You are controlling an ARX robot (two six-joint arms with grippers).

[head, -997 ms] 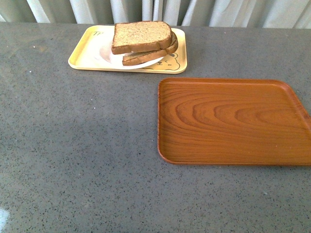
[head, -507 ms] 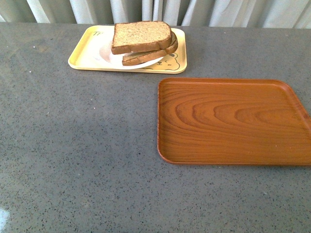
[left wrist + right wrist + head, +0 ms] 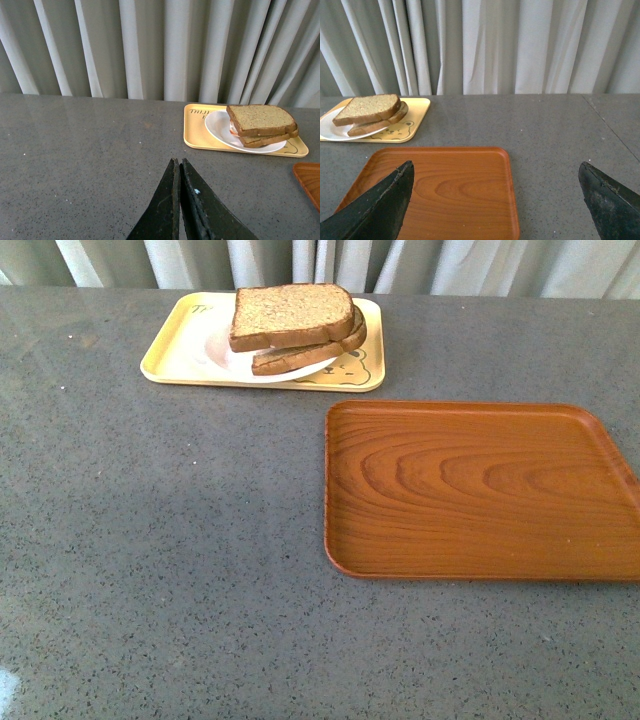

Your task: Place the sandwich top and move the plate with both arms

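Note:
The sandwich top point(image 3: 291, 313), a squarish brown bread slice, lies on a second slice on the white plate point(image 3: 218, 352), far left on the table. The same sandwich top point(image 3: 261, 119) and plate point(image 3: 216, 127) show in the left wrist view, and again the sandwich top point(image 3: 368, 108) and plate point(image 3: 330, 129) in the right wrist view. Neither arm shows in the front view. My left gripper point(image 3: 178, 162) is shut and empty over bare table, well short of the plate. My right gripper point(image 3: 496, 167) stands wide open and empty above the wooden tray's near edge.
The plate rests on a cream tray with a bear drawing point(image 3: 170, 345). A brown wood-grain tray point(image 3: 480, 490) lies empty at the right, in front of it. Pale curtains point(image 3: 165, 47) hang behind the grey speckled table point(image 3: 160, 560).

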